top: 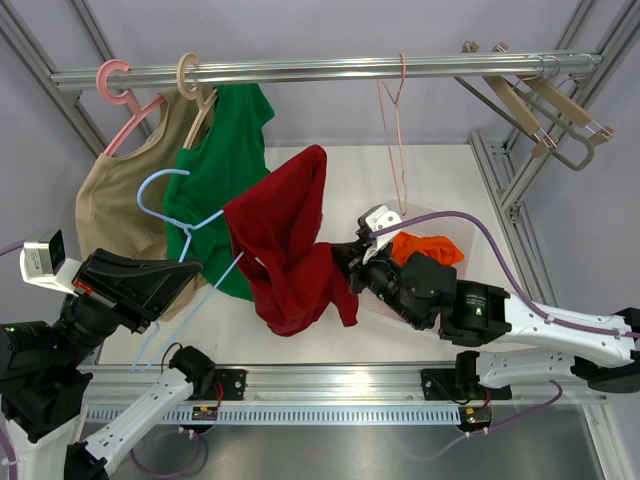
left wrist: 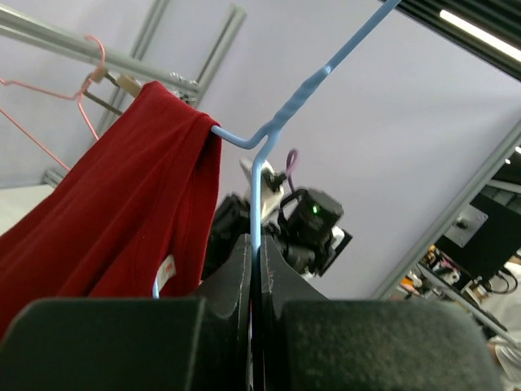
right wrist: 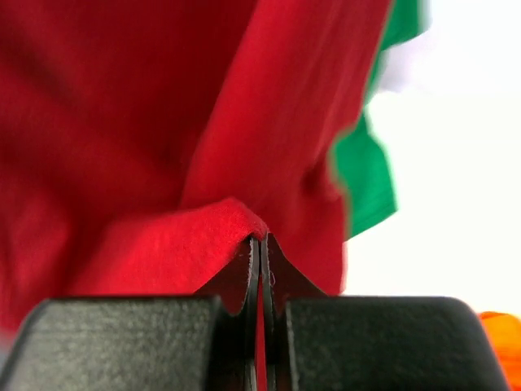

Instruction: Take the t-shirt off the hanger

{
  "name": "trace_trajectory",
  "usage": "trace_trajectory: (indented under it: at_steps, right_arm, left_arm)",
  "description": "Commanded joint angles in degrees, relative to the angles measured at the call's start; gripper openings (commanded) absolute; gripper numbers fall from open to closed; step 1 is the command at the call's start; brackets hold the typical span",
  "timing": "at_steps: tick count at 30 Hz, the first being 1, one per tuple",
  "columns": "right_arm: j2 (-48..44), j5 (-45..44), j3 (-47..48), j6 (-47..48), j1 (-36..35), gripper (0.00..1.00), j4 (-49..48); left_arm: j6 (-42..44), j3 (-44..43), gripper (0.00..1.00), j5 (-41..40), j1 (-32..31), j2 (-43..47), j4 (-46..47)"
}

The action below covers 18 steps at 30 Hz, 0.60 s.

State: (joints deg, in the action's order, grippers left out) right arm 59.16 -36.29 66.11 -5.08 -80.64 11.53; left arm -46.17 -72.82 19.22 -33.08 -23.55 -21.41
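The left gripper [left wrist: 256, 247] is closed tight on the wire of the blue hanger [left wrist: 255, 191]; the right gripper [right wrist: 260, 243] pinches a fold of the red t-shirt [top: 290, 240], which drapes over one hanger arm between both robot arms; beyond, a green shirt [top: 225, 160] hangs from the rail [top: 320, 70].

White-and-black right arm [top: 545, 322] bears a lilac cable [top: 497, 248].

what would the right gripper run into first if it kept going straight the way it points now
The right gripper is shut on a fold of the red t-shirt, so it would push straight into more of that cloth. Beyond it probably the green shirt, though depth is unclear.
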Motion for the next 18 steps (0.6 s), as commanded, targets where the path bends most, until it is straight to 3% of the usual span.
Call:
trace_trajectory:
  at_steps: [1, 4, 5, 6, 9, 13, 18]
  right_arm:
    - [-2.11, 0.52, 3.05, 9.64, 3.46, 0.00, -4.59]
    - [-2.29, 1.04, 3.42, 10.62, 7.67, 0.02, -4.24]
    - [-2.38, 6.36, 3.33, 9.92, 9.17, 0.13, -3.36]
    - [-2.47, 9.28, 2.81, 9.05, 10.40, 0.49, -3.36]
    - [-1.50, 14.31, 0.53, 8.59, 12.00, 0.99, -6.16]
    - [0.96, 21.16, -0.01, 9.39, 17.17, 0.99, -9.94]
    - [2.28, 43.29, -0.54, 5.44, 25.08, 0.99, -16.19]
  left_arm:
    - [-0.85, -0.84, 0.00, 5.65, 0.47, 1.49, 2.16]
    - [-0.58, -1.45, 0.00, 7.75, 0.73, 1.75, 1.19]
    - [-0.59, -1.28, 0.00, 8.80, 0.82, 1.58, 1.19]
    - [-0.67, -1.28, 0.00, 9.51, 1.00, 1.49, 1.19]
    - [-0.85, -1.19, 0.00, 11.71, 1.26, 1.14, 1.28]
    - [-0.67, -1.89, 0.00, 16.19, 1.53, -0.26, 1.19]
    - [-0.59, -1.98, 0.00, 18.04, 1.70, -0.62, 1.28]
